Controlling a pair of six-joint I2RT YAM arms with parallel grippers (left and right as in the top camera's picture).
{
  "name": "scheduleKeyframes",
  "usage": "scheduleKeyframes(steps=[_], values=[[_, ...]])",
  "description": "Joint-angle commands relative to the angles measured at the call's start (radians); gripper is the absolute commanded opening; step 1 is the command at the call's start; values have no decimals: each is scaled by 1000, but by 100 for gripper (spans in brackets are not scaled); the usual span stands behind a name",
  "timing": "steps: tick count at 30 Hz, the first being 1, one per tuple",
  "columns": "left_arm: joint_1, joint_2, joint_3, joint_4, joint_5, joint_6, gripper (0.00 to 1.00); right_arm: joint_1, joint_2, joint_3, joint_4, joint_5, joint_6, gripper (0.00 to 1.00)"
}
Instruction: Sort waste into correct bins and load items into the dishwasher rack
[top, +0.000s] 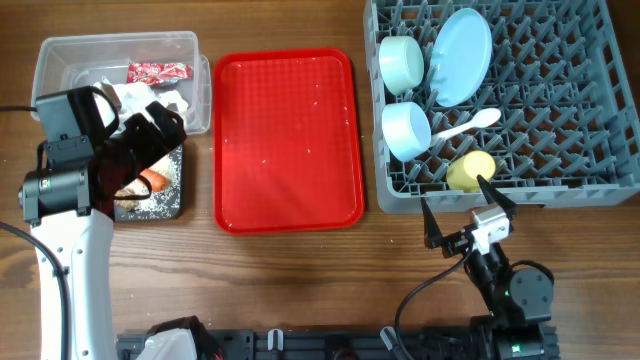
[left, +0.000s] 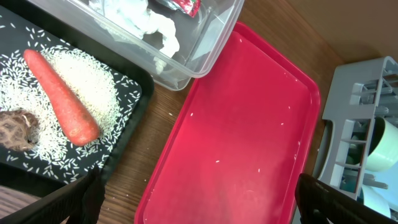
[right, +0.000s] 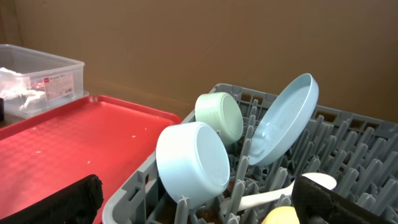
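Everything stands on a brown wooden table. Both wrist views show the room: a plain brown wall behind the table. A red serving tray lies mid-table with a few stray grains on it. To its left, the clear tub holds the red wrapper and the white tissue, and the black tray sits just in front. From overhead the arm hides most of that tray. The left wrist view shows the carrot lying across the rice, with the brown lump beside it. At right, the grey rack holds the plate, a greenish bowl, a bluer bowl, the spoon and the yellow cup. The left gripper hangs near tub and black tray, its 2 fingers spread and empty. The right gripper is spread and empty before the rack.
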Motion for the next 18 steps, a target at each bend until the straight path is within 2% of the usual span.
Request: scheduleKeyframes(steps=[1,4,6,7,8,9,12,13,16,18], values=[[-4,-10,7,3,12,23,100,3,-12,-2,5,10,-13,100],[-32,-77,6,-3,-15,23,100,3,-12,-2,5,10,-13,100],[-171,-252,4,-4,-223,23,100,3,-12,-2,5,10,-13,100],[-227,-339,-22,73,-263,23,100,3,-12,-2,5,10,-13,100],[-270,-444,-99,213,-290,32,100,3,-12,-2,5,10,-13,100],[-281,-534,-197,334,-288,58,100,3,-12,-2,5,10,-13,100],[-280,-728,-475,541,-287,56,100,3,-12,-2,5,10,-13,100],[-280,-805,-611,658,-282,56,100,3,-12,-2,5,10,-13,100],[-271,-940,-911,991,-281,56,100,3,-12,-2,5,10,-13,100],[-264,-1001,-1048,1106,-281,56,100,3,-12,-2,5,10,-13,100]])
